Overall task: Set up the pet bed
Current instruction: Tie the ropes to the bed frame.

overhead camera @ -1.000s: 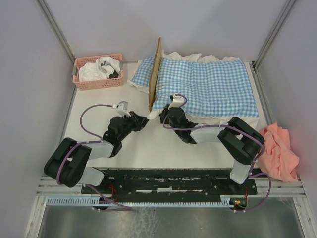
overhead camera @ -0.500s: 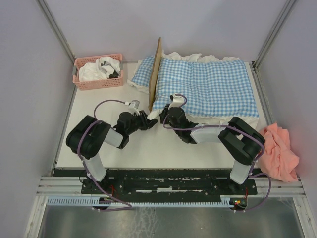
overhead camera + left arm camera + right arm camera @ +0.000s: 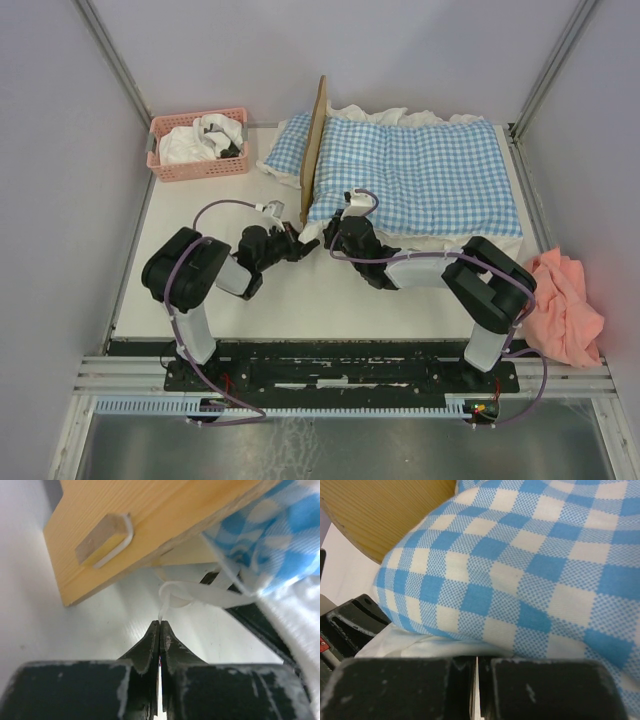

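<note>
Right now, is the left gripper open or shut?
Shut. In the wrist view the left gripper has its jaws together, pinching a thin white tie by the pet bed.

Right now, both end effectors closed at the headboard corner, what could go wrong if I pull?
The left end effector pinches the thin white tie only at the tip; it could slip free. The right end effector sits close, so the arms may collide. A hard pull might drag the gingham bedding or shift the pet bed.
</note>
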Robot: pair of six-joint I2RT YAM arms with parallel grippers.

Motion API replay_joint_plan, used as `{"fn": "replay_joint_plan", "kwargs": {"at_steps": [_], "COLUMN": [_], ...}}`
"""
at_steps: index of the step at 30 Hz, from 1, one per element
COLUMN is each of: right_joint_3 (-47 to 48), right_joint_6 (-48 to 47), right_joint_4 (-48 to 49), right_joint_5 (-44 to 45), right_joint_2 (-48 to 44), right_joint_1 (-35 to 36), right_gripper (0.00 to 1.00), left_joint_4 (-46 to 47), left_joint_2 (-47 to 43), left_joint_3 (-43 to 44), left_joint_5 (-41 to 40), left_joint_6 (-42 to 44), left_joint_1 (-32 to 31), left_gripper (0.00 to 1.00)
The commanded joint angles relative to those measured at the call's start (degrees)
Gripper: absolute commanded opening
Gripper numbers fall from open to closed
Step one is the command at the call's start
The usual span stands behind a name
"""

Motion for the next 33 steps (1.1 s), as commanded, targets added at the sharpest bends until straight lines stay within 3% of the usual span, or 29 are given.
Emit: {"fn": "replay_joint_plan", "kwargs": {"at_steps": [1, 6, 9, 11, 17, 23, 33], "right_joint_3": [1.83, 1.74, 1.84, 2.03, 3.2, 4.77, 7.0], "right_joint_6": [-0.03, 0.12, 0.34, 0.6, 0.8, 1.69, 5.98], "right_joint_4": [1.43, 1.2, 1.31, 1.34, 1.43, 1.13, -4.34], "right_joint_5": [2.01, 2.33, 2.11, 1.86, 1.49, 0.85, 7.11], "right_joint_2": [-3.09, -3.23, -2.88, -2.58, -0.44, 1.66, 3.78], "right_joint_1": [0.07, 0.07, 0.07, 0.07, 0.07, 0.15, 1.59], "right_gripper": [0.02, 0.02, 0.02, 0.02, 0.02, 0.02, 0.02], "left_joint_4": [2.73, -0.24, 0.2, -0.05, 0.1, 2.03, 6.11], "left_joint_2": [-0.89, -1.75, -2.75, -4.04, -6.16, -5.26, -2.98], "left_joint_3": [-2.94, -5.41, -5.58, -5.59, -5.92, -7.01, -7.84], "left_joint_5": [-2.25, -6.07, -5.9, -5.57, -4.22, -3.26, -2.6], "left_joint_6": [-2.33, -3.75, -4.41, -4.62, -5.16, -6.18, -7.84], "left_joint_1": [0.15, 0.14, 0.1, 0.1, 0.05, 0.11, 0.1], "left_gripper": [0.03, 0.03, 0.14, 0.15, 0.03, 0.03, 0.03]}}
